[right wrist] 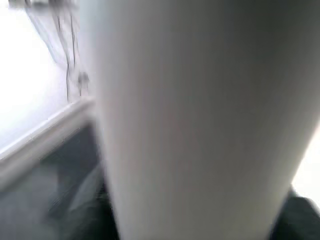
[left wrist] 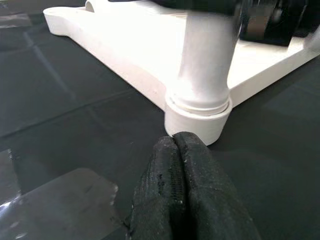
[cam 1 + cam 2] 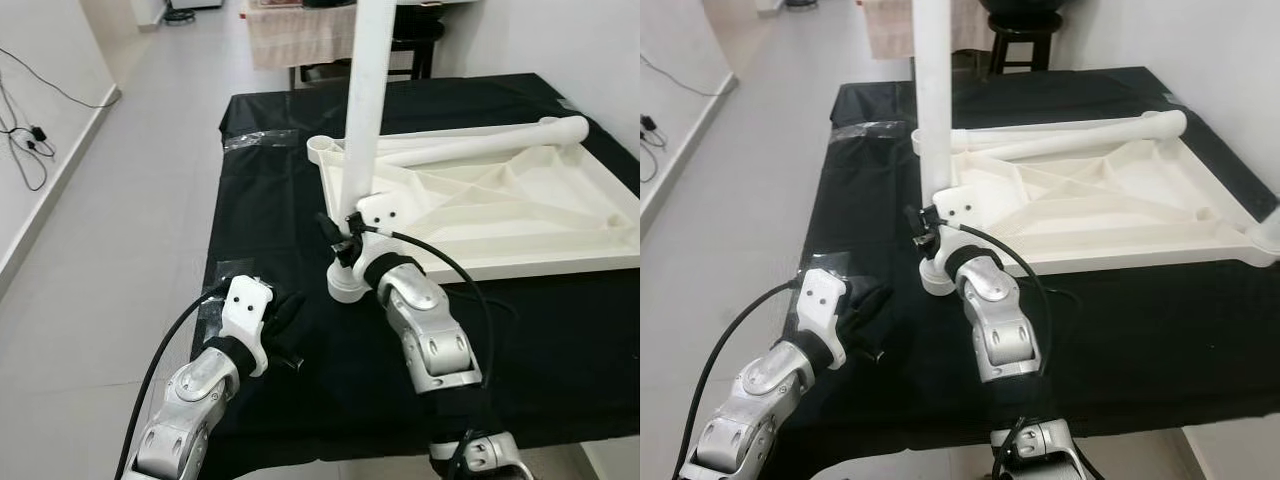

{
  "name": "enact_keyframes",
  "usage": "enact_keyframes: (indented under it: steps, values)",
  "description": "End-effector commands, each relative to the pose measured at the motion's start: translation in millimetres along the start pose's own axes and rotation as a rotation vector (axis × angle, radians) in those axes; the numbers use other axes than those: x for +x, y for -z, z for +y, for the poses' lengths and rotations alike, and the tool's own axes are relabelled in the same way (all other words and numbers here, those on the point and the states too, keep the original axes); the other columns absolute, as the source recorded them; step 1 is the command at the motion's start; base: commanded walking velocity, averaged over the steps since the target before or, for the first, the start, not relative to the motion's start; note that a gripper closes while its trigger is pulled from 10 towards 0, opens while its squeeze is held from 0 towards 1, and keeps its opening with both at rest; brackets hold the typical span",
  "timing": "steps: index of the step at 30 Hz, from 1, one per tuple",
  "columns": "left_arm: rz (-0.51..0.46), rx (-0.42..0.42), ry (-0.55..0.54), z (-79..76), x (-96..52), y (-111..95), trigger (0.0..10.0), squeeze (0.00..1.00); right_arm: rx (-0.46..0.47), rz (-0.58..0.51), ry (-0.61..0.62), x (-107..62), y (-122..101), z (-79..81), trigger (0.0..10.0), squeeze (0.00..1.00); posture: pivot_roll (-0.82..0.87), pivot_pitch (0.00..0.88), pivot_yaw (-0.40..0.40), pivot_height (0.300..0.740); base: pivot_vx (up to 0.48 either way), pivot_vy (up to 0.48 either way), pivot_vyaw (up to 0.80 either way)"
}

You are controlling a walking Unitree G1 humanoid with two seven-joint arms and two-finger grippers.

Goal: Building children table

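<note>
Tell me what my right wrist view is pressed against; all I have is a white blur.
Observer: It is an upright table leg, standing in the near corner socket of the upside-down tabletop. The right gripper is on it low down.
Operator: Report the left gripper.
Observer: The left gripper is shut and holds nothing, resting on the black cloth just short of that socket.
Operator: List any other legs.
Observer: A second leg lies on its side across the tabletop's far edge.
</note>
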State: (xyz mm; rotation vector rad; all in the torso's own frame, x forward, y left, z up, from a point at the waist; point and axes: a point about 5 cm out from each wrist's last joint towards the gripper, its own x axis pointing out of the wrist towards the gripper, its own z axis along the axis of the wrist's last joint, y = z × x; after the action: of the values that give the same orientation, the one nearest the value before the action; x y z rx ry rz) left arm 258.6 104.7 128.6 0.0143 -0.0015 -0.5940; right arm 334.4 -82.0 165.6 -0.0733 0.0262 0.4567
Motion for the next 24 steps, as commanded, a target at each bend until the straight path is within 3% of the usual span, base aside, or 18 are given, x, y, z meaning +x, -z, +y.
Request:
enact_keyframes:
  steps: [1,5,6,9,14,20,21,22,23,24]
  values:
    - [0.006,0.002,-0.007,1.5,-0.8,0,10.0,0.00,0.023,0.051,-0.033,-0.7,10,2.3,10.0,1.00,-0.01,0.130,0.008,0.740,0.000,0.000,0.00]
    - [0.008,0.000,0.001,0.8,0.0,0,10.0,0.00,-0.010,0.024,-0.099,2.3,-3,-11.3,10.0,1.00,-0.01,0.125,0.012,0.740,0.000,0.000,0.00]
    - [0.009,-0.001,0.004,0.3,0.8,0,10.0,0.00,-0.026,0.005,-0.216,4.5,-15,-28.5,10.0,0.00,-0.01,0.121,0.009,0.740,0.000,0.000,0.00]
    - [0.009,-0.002,0.005,0.1,1.1,0,10.0,0.00,-0.033,0.003,-0.267,4.6,-19,-34.3,10.0,0.00,-0.01,0.121,0.009,0.740,0.000,0.000,0.00]
    - [0.008,-0.005,0.005,-0.2,2.2,1,10.0,0.00,-0.060,-0.003,-0.521,0.8,-29,-48.4,10.0,0.00,0.00,0.117,0.006,0.740,0.000,0.000,0.00]
    - [0.010,-0.007,0.006,-0.6,2.1,1,10.0,0.00,-0.049,0.031,-0.630,5.5,-30,-48.8,10.0,0.00,0.00,0.116,0.006,0.740,0.000,0.000,0.00]
    - [0.010,-0.007,0.006,-0.8,1.9,1,10.0,0.00,-0.044,0.033,-0.656,6.8,-30,-48.1,2.0,0.00,0.01,0.116,0.006,0.740,0.000,0.000,0.00]
    - [0.010,-0.007,0.006,-0.8,1.9,1,10.0,0.00,-0.044,0.033,-0.656,6.8,-30,-48.1,2.0,0.00,0.01,0.116,0.006,0.740,0.000,0.000,0.00]
    - [0.011,-0.008,0.007,-1.0,1.7,2,10.0,0.00,-0.035,0.036,-0.689,7.2,-30,-46.8,0.0,0.00,0.01,0.118,0.005,0.740,0.000,0.000,0.00]
    - [0.011,-0.008,0.007,-1.0,1.7,2,10.0,0.00,-0.035,0.036,-0.689,7.2,-30,-46.8,0.0,0.00,0.01,0.118,0.005,0.740,0.000,0.000,0.00]
